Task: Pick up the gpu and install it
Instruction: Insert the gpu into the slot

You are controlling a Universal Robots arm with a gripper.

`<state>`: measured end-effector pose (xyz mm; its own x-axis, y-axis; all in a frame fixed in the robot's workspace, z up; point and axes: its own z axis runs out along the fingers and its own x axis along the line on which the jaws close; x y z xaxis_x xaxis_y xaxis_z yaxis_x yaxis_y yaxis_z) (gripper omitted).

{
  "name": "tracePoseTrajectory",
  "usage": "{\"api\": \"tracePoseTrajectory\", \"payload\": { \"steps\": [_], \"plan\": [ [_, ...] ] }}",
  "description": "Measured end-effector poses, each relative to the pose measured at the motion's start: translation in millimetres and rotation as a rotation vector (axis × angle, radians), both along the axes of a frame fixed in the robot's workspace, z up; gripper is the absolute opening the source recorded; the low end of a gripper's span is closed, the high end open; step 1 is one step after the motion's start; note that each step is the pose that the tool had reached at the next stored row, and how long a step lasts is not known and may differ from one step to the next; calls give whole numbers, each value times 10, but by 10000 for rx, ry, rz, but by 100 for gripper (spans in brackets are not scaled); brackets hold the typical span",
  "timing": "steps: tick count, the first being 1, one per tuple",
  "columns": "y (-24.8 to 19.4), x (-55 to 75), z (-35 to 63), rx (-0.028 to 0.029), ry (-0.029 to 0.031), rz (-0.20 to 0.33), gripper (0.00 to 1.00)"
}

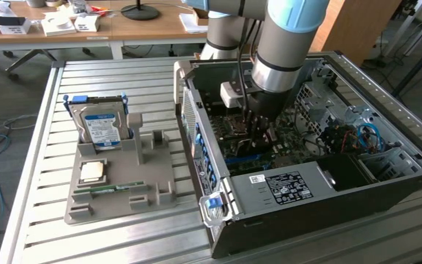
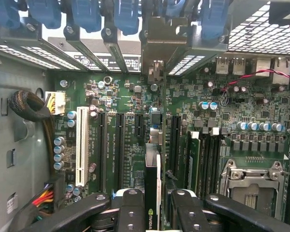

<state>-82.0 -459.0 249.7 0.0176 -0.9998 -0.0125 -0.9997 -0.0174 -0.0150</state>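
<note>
Gpu (image 2: 152, 169) clamped edge-on between the black fingers (image 2: 130, 212), both pads pressed flat against its faces, green logo visible on the slim edge. Card upright, well inside the open computer case (image 1: 416, 165), directly above the green motherboard (image 2: 135, 96), among the long black expansion slots (image 2: 121, 145), with the white slot (image 2: 80, 140) further off. Lower edge perhaps already touching the board; hard to say from this angle. Gripper (image 2: 153, 198) deep in the case in the exterior view (image 1: 259, 126), arm plunging straight down from above. Case on its side on the slatted metal bench (image 1: 123, 242). Grey parts holder (image 1: 145, 198) beside it toward the exterior view's left, carrying an upright hard drive (image 1: 101, 127), a processor chip (image 1: 94, 171) and a narrow green memory stick (image 1: 110, 188).
</note>
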Motion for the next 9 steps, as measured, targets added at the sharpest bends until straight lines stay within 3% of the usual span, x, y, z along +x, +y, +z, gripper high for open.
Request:
{"api": "tracePoseTrajectory", "payload": {
  "steps": [7, 8, 9],
  "plan": [
    [0, 0, -2, 0, 0, 0, 26],
    [0, 0, -3, 50, -18, 1, 26],
    [0, -3, -2, 50, -27, 0, 26]
  ]
}}
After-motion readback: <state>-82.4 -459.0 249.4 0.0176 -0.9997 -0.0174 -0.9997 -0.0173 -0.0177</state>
